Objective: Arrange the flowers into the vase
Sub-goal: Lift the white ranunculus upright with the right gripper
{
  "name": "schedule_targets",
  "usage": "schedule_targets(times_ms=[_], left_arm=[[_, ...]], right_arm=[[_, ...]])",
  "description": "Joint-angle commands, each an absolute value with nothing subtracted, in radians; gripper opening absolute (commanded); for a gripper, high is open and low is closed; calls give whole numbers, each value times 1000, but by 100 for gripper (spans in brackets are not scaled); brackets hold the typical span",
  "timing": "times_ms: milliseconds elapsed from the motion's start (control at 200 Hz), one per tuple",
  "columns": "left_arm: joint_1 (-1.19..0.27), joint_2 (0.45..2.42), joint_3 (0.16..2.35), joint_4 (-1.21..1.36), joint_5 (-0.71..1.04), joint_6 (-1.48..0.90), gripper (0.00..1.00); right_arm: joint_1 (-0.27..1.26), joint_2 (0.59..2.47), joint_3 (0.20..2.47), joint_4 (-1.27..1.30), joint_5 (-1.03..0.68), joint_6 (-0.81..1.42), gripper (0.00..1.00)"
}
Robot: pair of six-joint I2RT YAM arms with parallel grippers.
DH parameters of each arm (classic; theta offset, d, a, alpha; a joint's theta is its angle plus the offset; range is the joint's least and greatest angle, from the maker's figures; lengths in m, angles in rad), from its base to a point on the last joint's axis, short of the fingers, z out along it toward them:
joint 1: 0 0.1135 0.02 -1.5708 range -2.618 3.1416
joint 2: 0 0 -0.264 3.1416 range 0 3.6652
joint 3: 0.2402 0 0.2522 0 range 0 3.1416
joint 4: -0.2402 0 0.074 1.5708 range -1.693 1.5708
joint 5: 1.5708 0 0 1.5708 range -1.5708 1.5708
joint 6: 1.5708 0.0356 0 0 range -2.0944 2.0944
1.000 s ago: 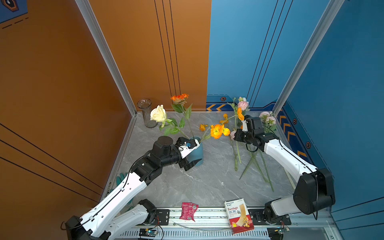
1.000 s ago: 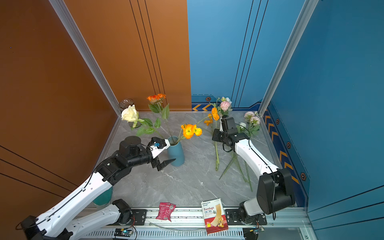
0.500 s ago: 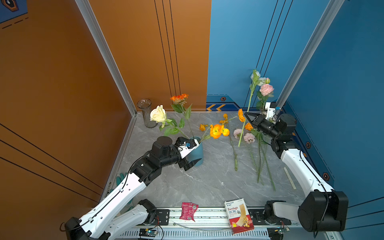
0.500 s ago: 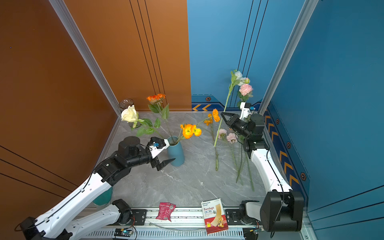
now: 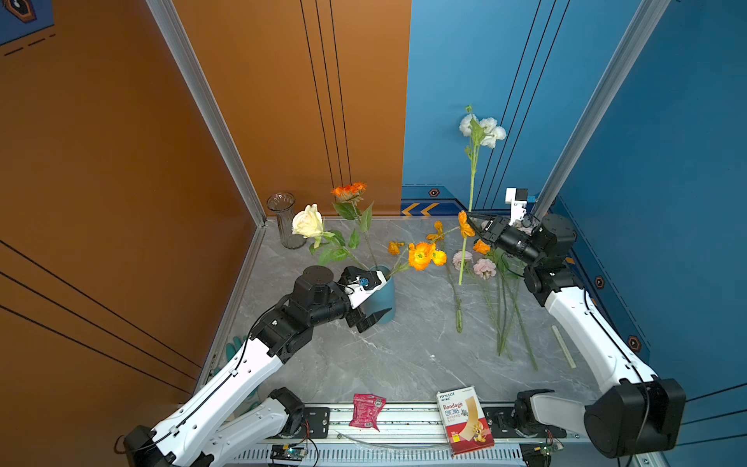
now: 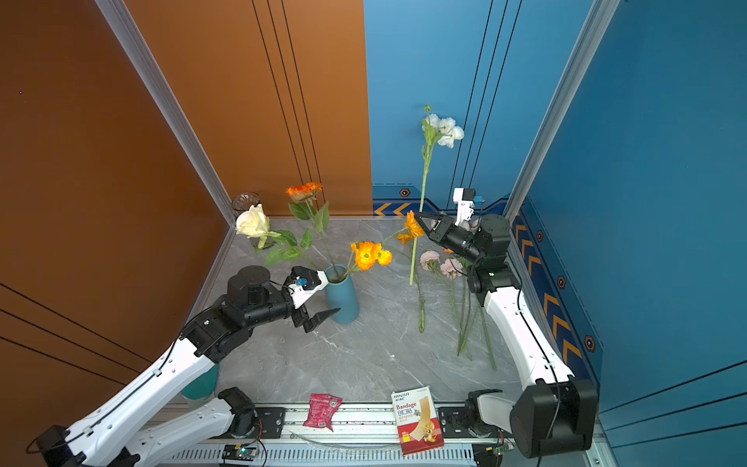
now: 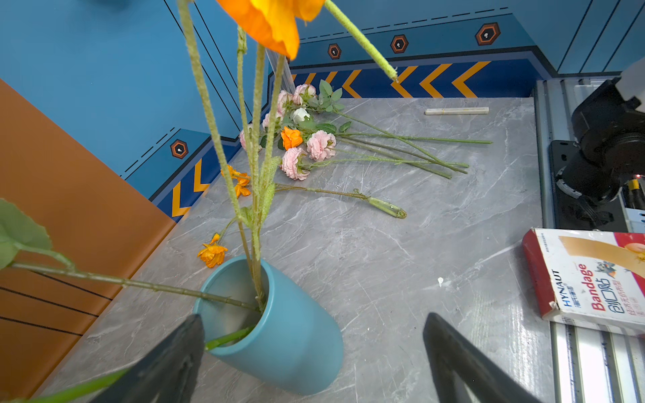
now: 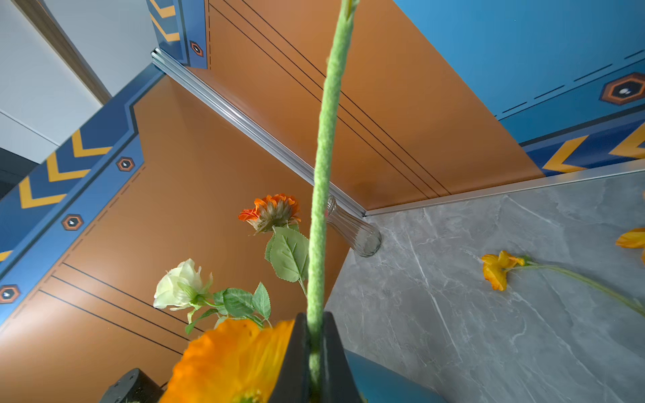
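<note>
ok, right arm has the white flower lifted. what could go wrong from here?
1. The right gripper pinches the stem below its middle, with the white bloom far above: it may swing or slip.
2. Leaning poppies crowd the vase mouth; the stem end could snag.
3. The left gripper is open at the vase, not clamping it; a sideways push might tip it.

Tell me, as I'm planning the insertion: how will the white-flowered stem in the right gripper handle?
The white-flowered stem looks fairly stiff: it stands nearly straight above the right gripper. Its blooms sit far above the pinch, so it may sway or pivot. The flocked surface seen at the wrist probably resists slipping.
</note>
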State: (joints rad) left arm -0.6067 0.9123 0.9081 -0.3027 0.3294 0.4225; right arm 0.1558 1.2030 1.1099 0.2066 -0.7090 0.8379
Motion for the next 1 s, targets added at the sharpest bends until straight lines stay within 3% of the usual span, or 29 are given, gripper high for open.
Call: schedule_targets(times_ms=[0, 295, 526, 786, 996], left_arm=[[-598, 886, 897, -290, 341, 419, 98], [-600, 798, 911, -334, 296, 398, 98], [-597, 701, 900, -431, 248, 380, 98], [-597, 617, 873, -492, 217, 355, 98], [-597, 596, 877, -492, 251, 305, 98]], right_arm=[[271, 1087, 1170, -60, -393, 470, 0], [441, 1010, 1181, -184, 158, 214, 0], [439, 1021, 1225, -221, 225, 118, 0], [459, 911, 1223, -211, 235, 67, 0], [606, 732, 1131, -128, 156, -80, 0]])
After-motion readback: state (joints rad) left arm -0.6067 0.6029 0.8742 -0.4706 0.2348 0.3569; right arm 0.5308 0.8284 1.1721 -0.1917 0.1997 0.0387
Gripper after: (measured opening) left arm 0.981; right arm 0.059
